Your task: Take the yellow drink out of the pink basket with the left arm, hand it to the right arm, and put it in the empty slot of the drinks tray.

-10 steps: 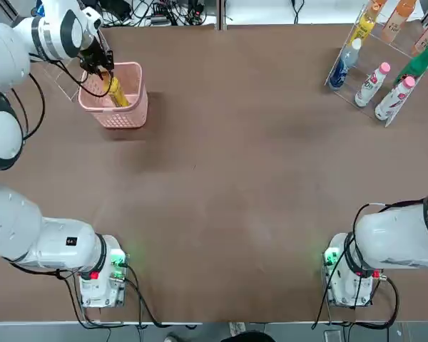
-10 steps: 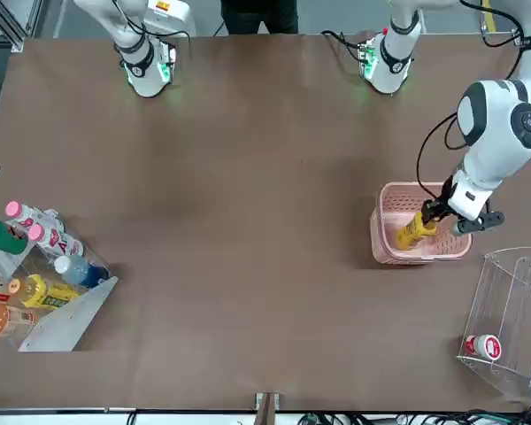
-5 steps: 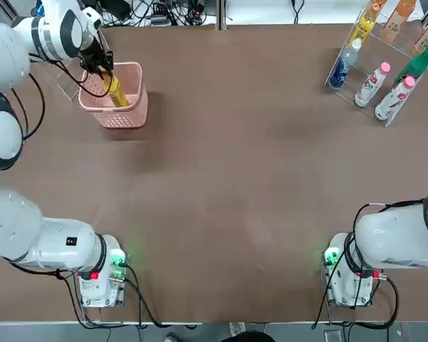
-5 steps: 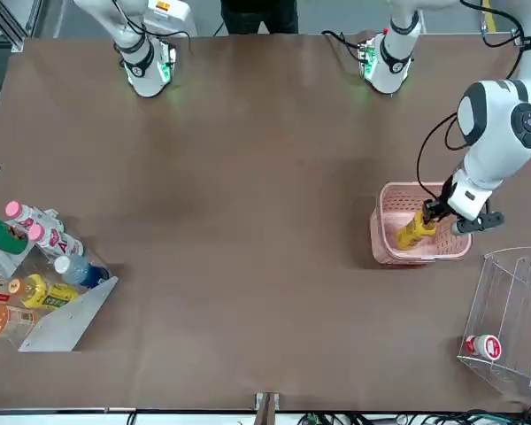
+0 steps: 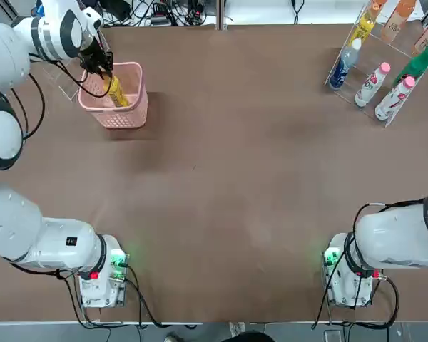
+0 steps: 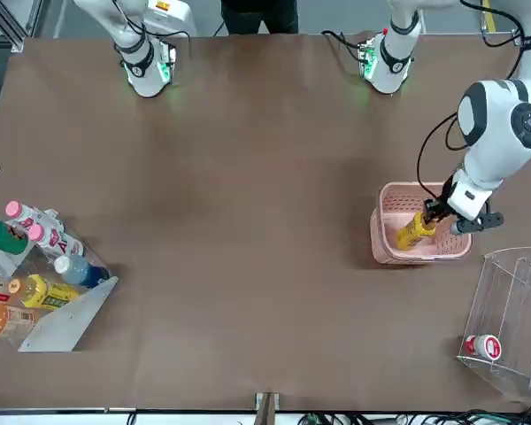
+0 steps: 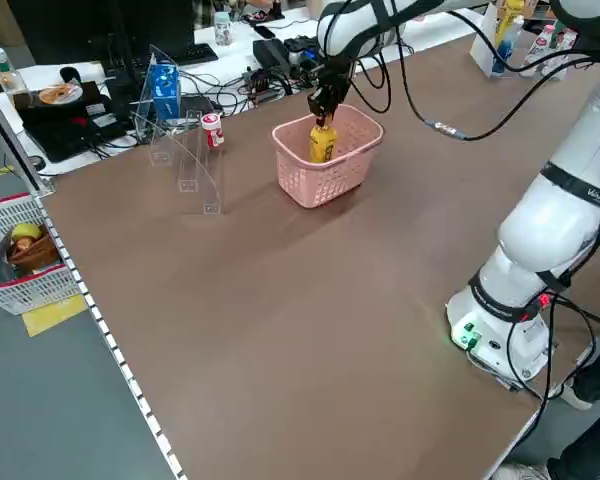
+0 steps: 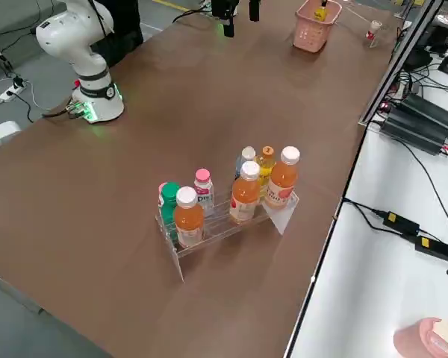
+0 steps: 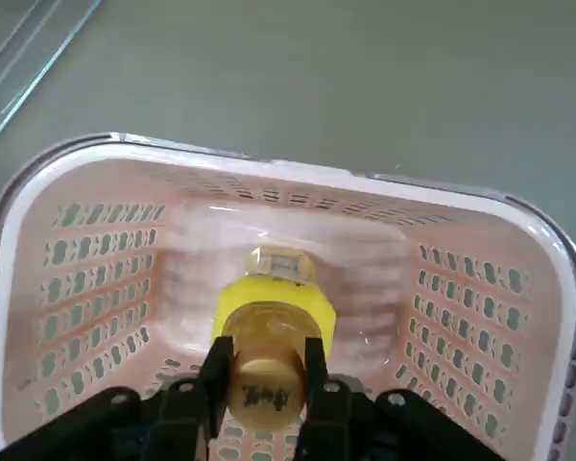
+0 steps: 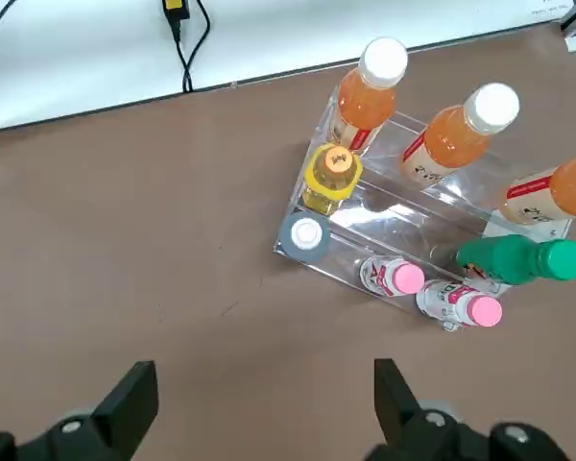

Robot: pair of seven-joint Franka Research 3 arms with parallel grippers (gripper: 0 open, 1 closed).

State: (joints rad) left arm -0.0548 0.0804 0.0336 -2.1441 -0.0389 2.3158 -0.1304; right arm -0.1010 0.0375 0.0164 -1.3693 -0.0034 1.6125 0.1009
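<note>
Yellow plastic made up the slim bottle with the darker yellow cap (image 9: 267, 384), which stood inside the small pale-pink lattice-walled basket (image 9: 461, 206). The black two-finger left gripper (image 9: 269, 351) was clamped on it, one finger on each side at the cap, its fingers reaching down within the basket's rim. The bottle's lower part was down among the basket walls.

The black two-finger right gripper (image 10: 266, 370) had its fingers wide apart with nothing between them, above the brown table (image 10: 211, 288), on the robot's side of the clear acrylic slanted rack (image 10: 389, 216) and well apart from the basket. That rack held orange bottles with white caps (image 8: 245, 192), a green bottle (image 10: 523, 259), white bottles with pink caps (image 10: 394, 277), a blue bottle with a pale cap (image 5: 344, 64) and a yellow bottle with an orange top (image 10: 332, 178).

Compared with the earlier top and front views, hardly anything had changed: basket, bottle and left arm (image 6: 504, 133) lay practically where they had been, and the rack's bottles had not moved.
</note>
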